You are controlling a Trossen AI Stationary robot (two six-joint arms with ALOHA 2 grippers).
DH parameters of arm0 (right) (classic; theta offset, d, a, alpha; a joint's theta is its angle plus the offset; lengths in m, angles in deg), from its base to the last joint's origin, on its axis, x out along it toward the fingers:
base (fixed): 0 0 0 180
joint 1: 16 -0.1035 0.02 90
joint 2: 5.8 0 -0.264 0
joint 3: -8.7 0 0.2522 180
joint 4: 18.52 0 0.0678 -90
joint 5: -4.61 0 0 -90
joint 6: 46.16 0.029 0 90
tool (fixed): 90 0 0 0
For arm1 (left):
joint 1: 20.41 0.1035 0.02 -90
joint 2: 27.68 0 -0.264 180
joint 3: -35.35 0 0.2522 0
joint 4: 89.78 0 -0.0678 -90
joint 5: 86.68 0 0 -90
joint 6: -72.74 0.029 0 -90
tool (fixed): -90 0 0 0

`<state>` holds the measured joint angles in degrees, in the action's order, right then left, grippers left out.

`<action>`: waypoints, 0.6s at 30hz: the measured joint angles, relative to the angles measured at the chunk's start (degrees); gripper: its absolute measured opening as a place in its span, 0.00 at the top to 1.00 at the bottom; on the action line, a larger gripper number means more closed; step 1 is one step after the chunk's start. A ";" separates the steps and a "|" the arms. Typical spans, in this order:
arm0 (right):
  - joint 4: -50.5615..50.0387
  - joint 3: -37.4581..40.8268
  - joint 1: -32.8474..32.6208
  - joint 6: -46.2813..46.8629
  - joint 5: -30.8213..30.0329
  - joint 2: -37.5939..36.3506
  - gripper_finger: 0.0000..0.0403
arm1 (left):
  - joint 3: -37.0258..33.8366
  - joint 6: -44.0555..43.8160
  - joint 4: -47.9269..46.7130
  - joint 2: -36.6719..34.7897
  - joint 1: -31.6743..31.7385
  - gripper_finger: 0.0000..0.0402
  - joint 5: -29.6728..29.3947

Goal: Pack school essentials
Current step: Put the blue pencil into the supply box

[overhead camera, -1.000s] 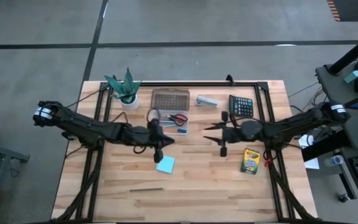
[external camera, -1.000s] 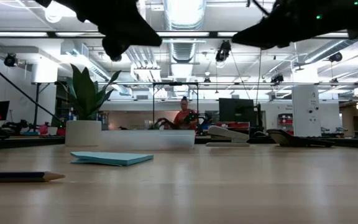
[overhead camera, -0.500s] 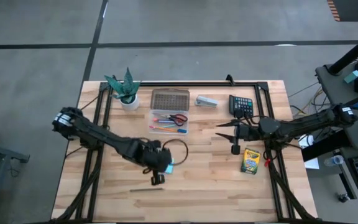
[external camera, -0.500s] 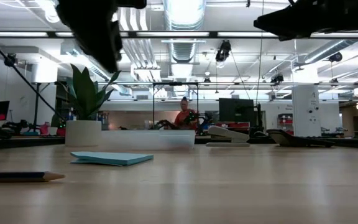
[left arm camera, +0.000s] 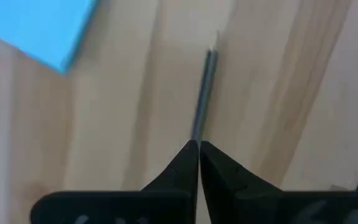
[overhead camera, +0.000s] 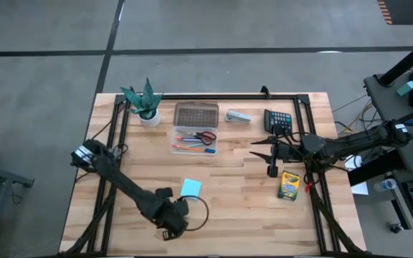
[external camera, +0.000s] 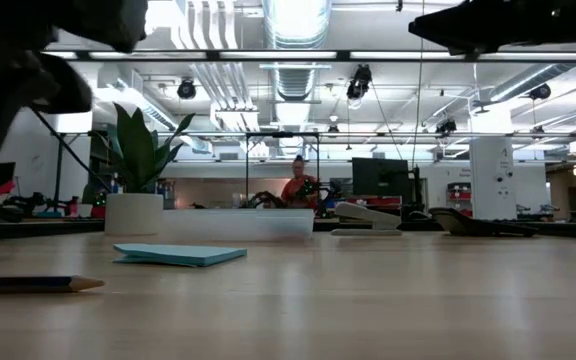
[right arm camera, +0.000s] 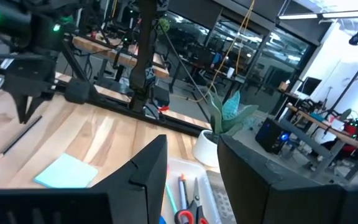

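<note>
A thin grey pencil (left arm camera: 204,93) lies flat on the wooden table near its front edge, also seen in the low view (external camera: 28,284). My left gripper (left arm camera: 198,146) is shut and points down just above the pencil's near end, touching nothing; in the high view (overhead camera: 171,228) it covers the pencil. A light-blue notepad (overhead camera: 191,188) lies flat beside it. A clear tray (overhead camera: 194,140) holds red-handled scissors and pens. The yellow-green crayon box (overhead camera: 288,185) lies at the right. My right gripper (right arm camera: 191,168) hangs open and empty, pointing level, over the table's right half (overhead camera: 260,150).
Along the far edge stand a potted plant (overhead camera: 145,104), a mesh-lidded box (overhead camera: 196,115), a grey stapler (overhead camera: 239,116) and a black calculator (overhead camera: 278,120). Bare wood lies between the notepad and the crayon box.
My left gripper has swung from beside the tray toward the table's near edge, past the notepad, sinking and tipping from nearly level to pointing down over the pencil. My right gripper has drawn back a little toward the table's right edge. Nothing on the table has moved.
</note>
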<state>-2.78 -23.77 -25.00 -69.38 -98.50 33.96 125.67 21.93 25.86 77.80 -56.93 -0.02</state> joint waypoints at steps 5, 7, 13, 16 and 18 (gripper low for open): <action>0.03 -0.42 0.00 -0.38 0.00 0.13 0.67 | 0.03 -6.78 0.94 0.80 -2.41 1.00 -0.11; 0.04 -0.42 0.00 -0.64 -0.01 0.13 0.67 | -0.08 -9.72 0.55 0.80 -3.27 1.00 -0.64; 0.06 -0.42 0.00 -0.45 -0.02 0.22 0.67 | -0.41 -16.84 -0.14 1.21 -4.38 1.00 -1.49; -0.09 -0.40 0.00 1.07 -0.02 0.79 0.67 | -0.66 -17.94 -0.23 1.21 -4.37 1.00 -1.47; -0.54 -0.42 0.00 2.16 -0.02 1.43 0.67 | -0.50 -17.70 -0.11 1.21 -4.36 1.00 -1.47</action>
<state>-3.32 -24.19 -25.00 -67.22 -98.52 35.39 125.17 4.23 25.75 79.01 -61.29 -1.48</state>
